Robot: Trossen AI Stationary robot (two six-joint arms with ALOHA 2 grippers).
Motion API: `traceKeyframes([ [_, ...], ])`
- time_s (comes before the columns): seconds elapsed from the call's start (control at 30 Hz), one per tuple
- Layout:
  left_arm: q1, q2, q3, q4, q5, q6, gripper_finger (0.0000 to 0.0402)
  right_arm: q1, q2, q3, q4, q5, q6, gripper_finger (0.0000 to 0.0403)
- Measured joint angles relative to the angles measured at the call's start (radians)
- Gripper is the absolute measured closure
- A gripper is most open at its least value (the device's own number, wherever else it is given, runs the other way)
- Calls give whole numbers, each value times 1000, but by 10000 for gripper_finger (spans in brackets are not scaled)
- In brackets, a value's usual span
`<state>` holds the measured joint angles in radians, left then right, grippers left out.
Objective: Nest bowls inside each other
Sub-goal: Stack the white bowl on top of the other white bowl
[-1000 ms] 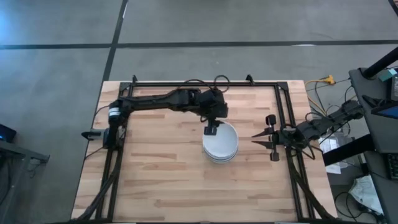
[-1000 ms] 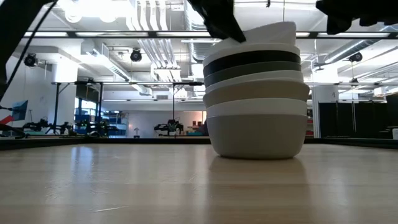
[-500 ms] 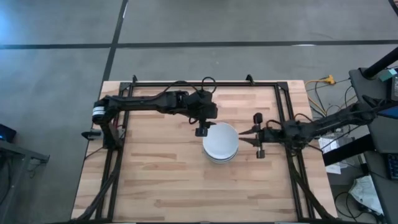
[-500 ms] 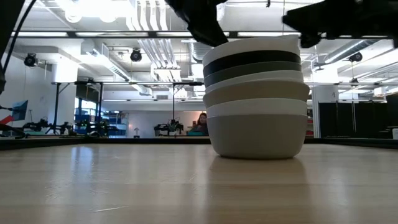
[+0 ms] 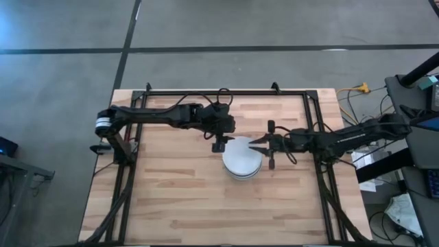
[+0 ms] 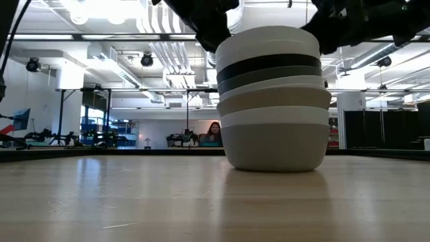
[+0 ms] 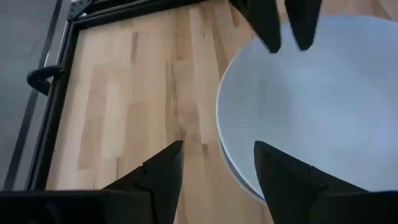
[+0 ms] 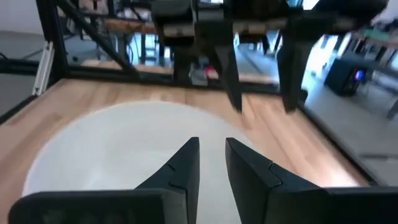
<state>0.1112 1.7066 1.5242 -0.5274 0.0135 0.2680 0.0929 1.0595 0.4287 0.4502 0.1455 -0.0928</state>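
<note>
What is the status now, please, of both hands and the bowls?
Left hand open at stack's left rim. Right hand open at its right rim, holding nothing. Bowl stack nested, white bowl on top. Nothing in the way.

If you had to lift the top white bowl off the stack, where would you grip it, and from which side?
Grip the top white bowl by its thin rim, coming from above with one finger inside and one outside. Its smooth, rounded sides sit nested in the stack, leaving only the rim band exposed. The left hand at the rim nearest the left arm, or the right hand at the opposite rim, seems well placed.
</note>
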Motion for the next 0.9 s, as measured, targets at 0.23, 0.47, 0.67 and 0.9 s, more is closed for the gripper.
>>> traceKeyframes([
  [0.23, -1, -14, -57, 18, 0, 0, 221, 0, -30, 7, -67, 0, 30, 330],
  [0.47, -29, -112, -203, 161, 4, -28, 221, 1, -65, -7, -70, -101, 79, 330],
  [0.67, -61, -222, -453, 560, 10, -67, 221, 1, -31, -14, -65, -101, 92, 337],
  [0.9, -69, -243, -688, 969, 17, -106, 221, 2, -22, -16, -51, -115, 103, 344],
])
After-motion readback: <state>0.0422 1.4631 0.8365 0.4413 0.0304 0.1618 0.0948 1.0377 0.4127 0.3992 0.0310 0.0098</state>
